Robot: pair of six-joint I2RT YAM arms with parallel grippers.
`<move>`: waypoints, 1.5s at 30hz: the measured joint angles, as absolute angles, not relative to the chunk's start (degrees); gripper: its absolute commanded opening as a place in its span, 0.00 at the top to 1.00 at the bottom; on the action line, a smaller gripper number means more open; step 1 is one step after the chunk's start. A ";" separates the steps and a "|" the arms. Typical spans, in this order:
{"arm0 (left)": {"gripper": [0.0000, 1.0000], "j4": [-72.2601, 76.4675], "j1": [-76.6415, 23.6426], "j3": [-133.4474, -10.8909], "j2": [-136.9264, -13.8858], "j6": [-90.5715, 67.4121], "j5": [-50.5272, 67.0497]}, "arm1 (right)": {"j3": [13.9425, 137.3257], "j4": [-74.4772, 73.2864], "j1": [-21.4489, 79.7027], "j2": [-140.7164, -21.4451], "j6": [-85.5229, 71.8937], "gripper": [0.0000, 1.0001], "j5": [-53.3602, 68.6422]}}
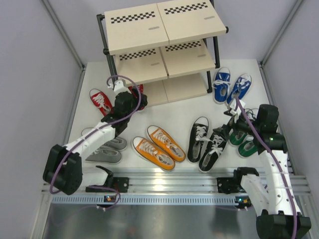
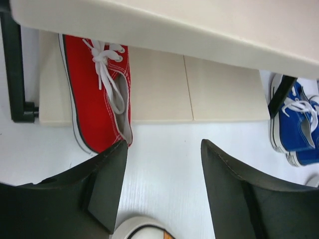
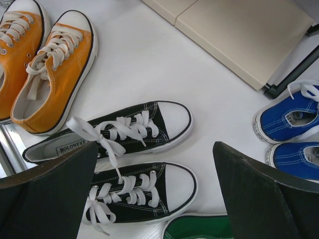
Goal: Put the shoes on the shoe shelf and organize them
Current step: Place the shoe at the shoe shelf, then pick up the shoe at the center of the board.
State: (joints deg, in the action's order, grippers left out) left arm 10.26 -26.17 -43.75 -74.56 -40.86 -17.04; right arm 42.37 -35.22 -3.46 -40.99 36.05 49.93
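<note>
The shoe shelf (image 1: 149, 30) stands at the back. One red shoe (image 2: 97, 89) lies toe-in on its bottom board (image 2: 224, 94), heel hanging over the table. The other red shoe (image 1: 101, 101) lies left of the shelf. My left gripper (image 1: 130, 103) is open and empty just in front of the shelved red shoe; in its wrist view (image 2: 162, 144) the left finger is at the shoe's heel. My right gripper (image 1: 238, 122) is open and empty above the black pair (image 3: 134, 130), with the green pair (image 1: 245, 140) under it.
The orange pair (image 1: 157, 146) lies at centre front and the grey pair (image 1: 107, 149) at front left. The blue pair (image 1: 230, 85) lies right of the shelf's front leg. The middle and top boards hold nothing that I can see.
</note>
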 measured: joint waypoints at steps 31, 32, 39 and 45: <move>0.46 -6.92 15.20 -45.08 -84.16 -49.56 4.78 | 42.37 -35.35 -3.46 -41.06 36.51 0.01 49.54; 0.49 -6.72 15.27 -45.87 -85.52 -49.15 4.71 | 42.37 -35.38 -3.46 -41.06 36.51 0.01 49.56; 0.81 -6.52 15.68 -47.48 -91.02 -45.95 4.47 | 42.37 -35.42 -3.46 -41.06 36.53 0.01 49.54; 1.00 -6.55 16.01 -47.51 -90.26 -43.22 5.10 | 42.35 -35.44 -3.46 -41.43 36.60 0.01 49.50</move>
State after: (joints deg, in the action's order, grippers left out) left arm -6.55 16.01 -47.51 -90.26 -43.22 5.10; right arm 42.35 -35.44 -3.46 -41.43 36.60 49.50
